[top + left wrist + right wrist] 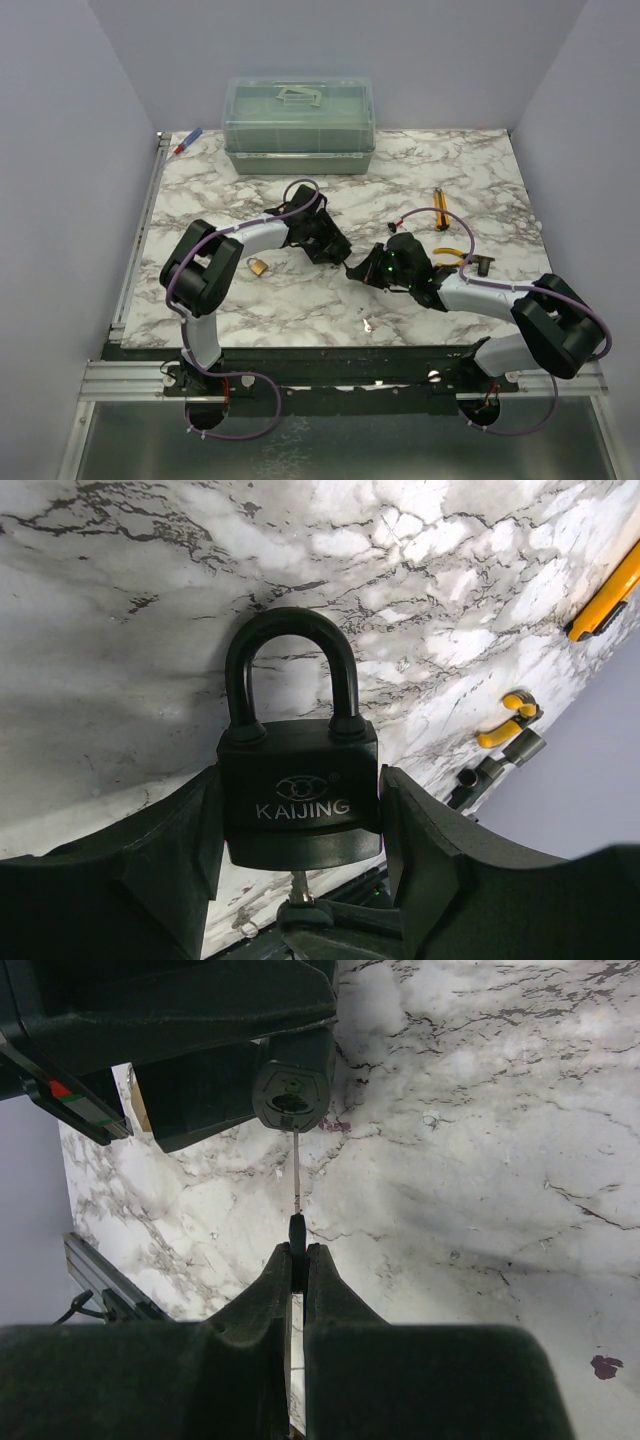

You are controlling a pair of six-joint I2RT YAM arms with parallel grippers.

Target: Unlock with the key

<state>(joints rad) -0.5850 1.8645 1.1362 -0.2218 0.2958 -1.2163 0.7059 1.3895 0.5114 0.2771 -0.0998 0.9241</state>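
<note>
Key: its black head is pinched edge-on between the right gripper's fingertips, above the marble table. The thin metal blade runs straight from the head to the underside of the black padlock.
Blade tip: it ends at the near rim of the padlock's bottom face, short of the keyhole.
Right gripper: the jaws are almost together, clamped on the key's head and aimed at the padlock's base.
Black padlock: it hangs above the table between the two arms, with the word KAIJING on its face. Both legs of the shackle are seated in the body.
Left gripper: the jaws stand at a middling width and hold the padlock, one finger against each side of its body.
Table: white marble with grey veins. The two grippers meet over its middle.
Brass padlock: it lies on the table just beside the left arm, apart from both grippers.
Pliers: yellow-handled, they lie on the table beyond the right arm's wrist.
Yellow tool: slim, it lies further back, near the pliers.
Green box: it has a clear lid and sits at the table's far edge.
Pen: blue and red, it lies at the far left corner.
</note>
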